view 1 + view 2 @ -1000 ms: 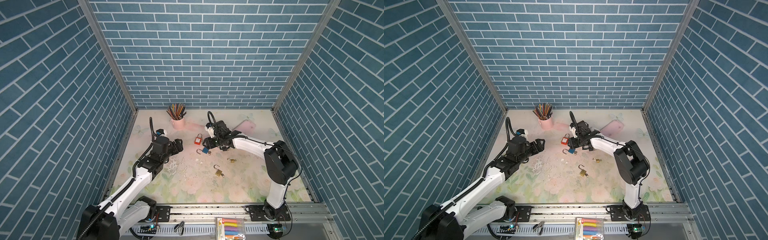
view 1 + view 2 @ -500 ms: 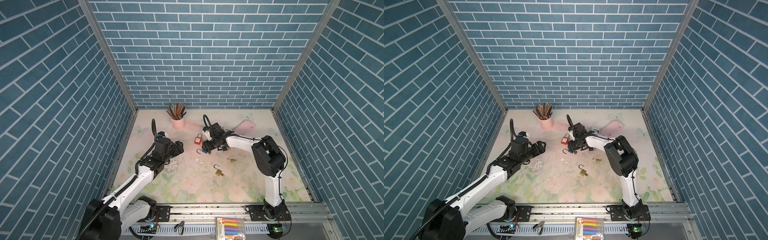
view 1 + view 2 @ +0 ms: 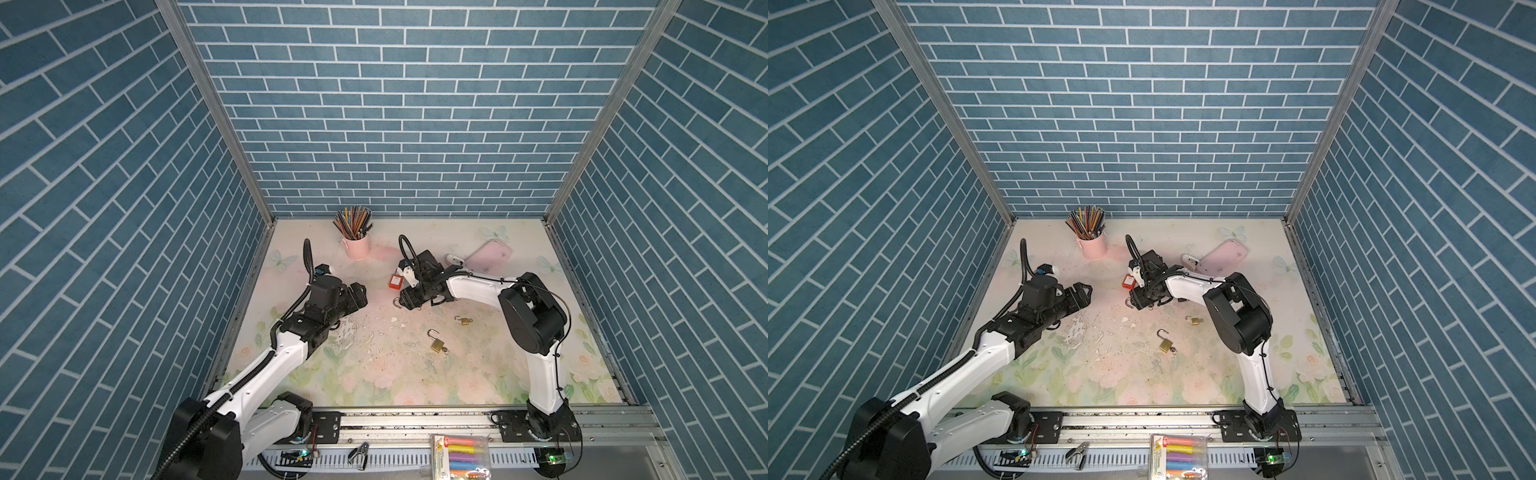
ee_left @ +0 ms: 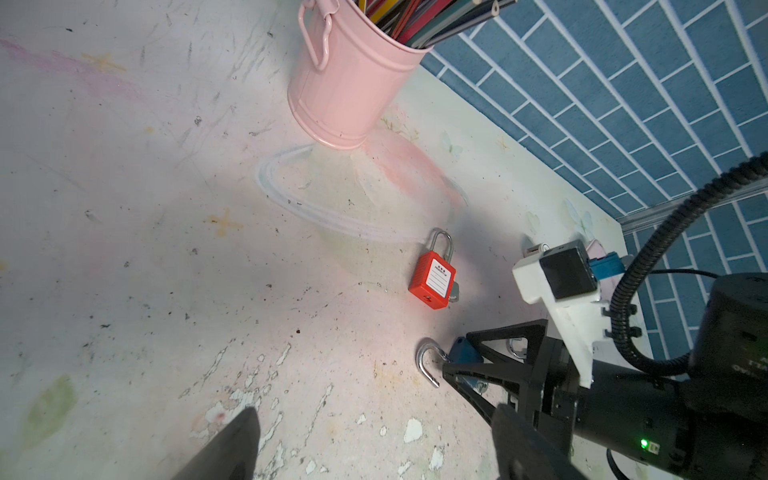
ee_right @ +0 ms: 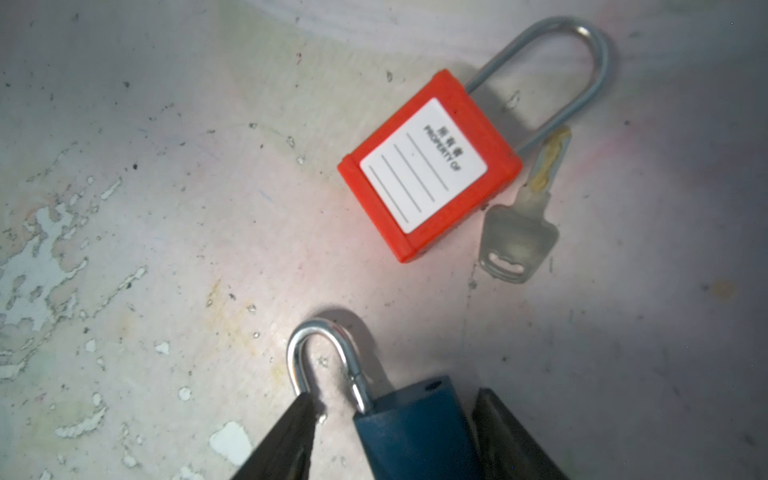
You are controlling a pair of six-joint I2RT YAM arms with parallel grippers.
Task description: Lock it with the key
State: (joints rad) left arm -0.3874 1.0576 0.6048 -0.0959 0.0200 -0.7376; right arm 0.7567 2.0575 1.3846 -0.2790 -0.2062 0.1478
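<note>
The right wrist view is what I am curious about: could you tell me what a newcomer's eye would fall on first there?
The red padlock stands out first, lying flat on the scuffed table with a silver key close beside it. Next comes the blue padlock, its shackle swung open, sitting between the open jaws of the right gripper with a gap on each side.
</note>
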